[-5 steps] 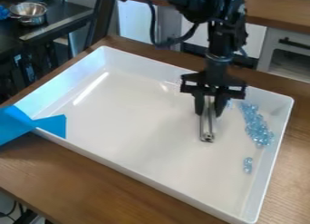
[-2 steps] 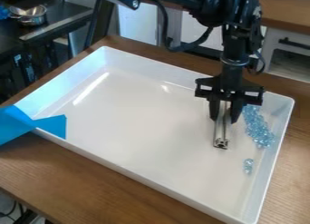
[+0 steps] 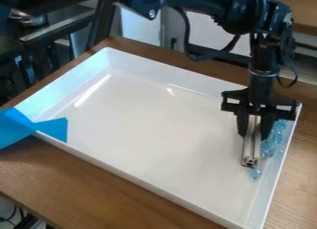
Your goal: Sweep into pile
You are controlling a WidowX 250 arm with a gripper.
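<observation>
While my fingers (image 3: 241,125) are clasping the bar (image 3: 250,149), its long side is facing beads (image 3: 270,147). They're lying to its right — toward the tray's right rim.

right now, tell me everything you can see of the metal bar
The metal bar is slim, straight and silvery, with a groove along its length and a dark, hollow-looking profile at its lower end. The black gripper holds it between its fingers, slanting slightly, over the right part of the white tray. Pale blue beads lie close beside it; whether it touches them is unclear.
</observation>
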